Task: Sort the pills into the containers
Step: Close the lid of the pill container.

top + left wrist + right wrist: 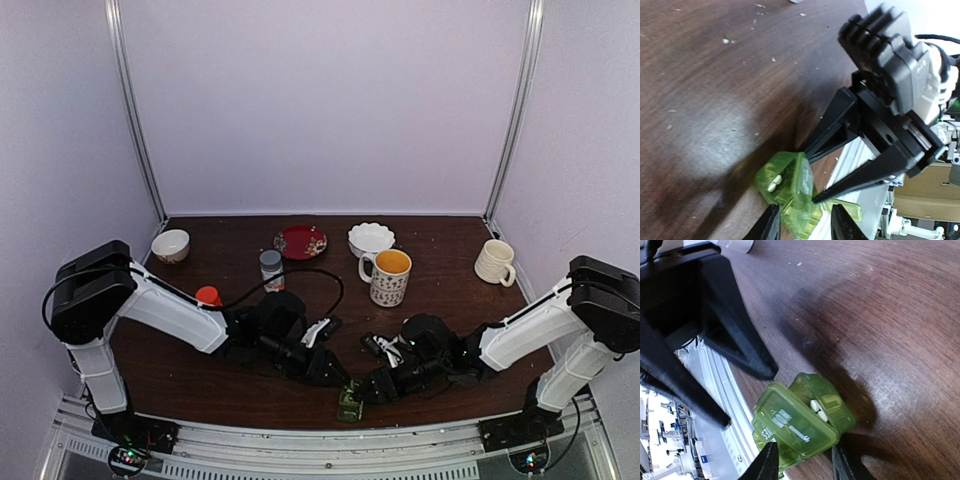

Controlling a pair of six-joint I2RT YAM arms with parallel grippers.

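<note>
The green pill box [349, 403] lies at the table's near edge, between my two grippers. In the left wrist view the pill box [792, 195] has one lid raised, and two white pills [774, 183] lie in the open compartment. The right wrist view shows the same pill box [800, 427], its raised lid bearing pale marks, and the pills [816, 410]. My left gripper [806, 227] is open, its fingertips either side of the box's near end. My right gripper [804, 467] is open over the box. In the top view, left gripper [338, 378] and right gripper [372, 386] nearly meet.
A patterned mug with orange inside [390, 276], a white bowl [371, 238], a red plate [301, 241], a capped bottle [271, 268], a small bowl [170, 245] and a cream mug [494, 262] stand further back. The metal rail [330, 440] runs just past the box.
</note>
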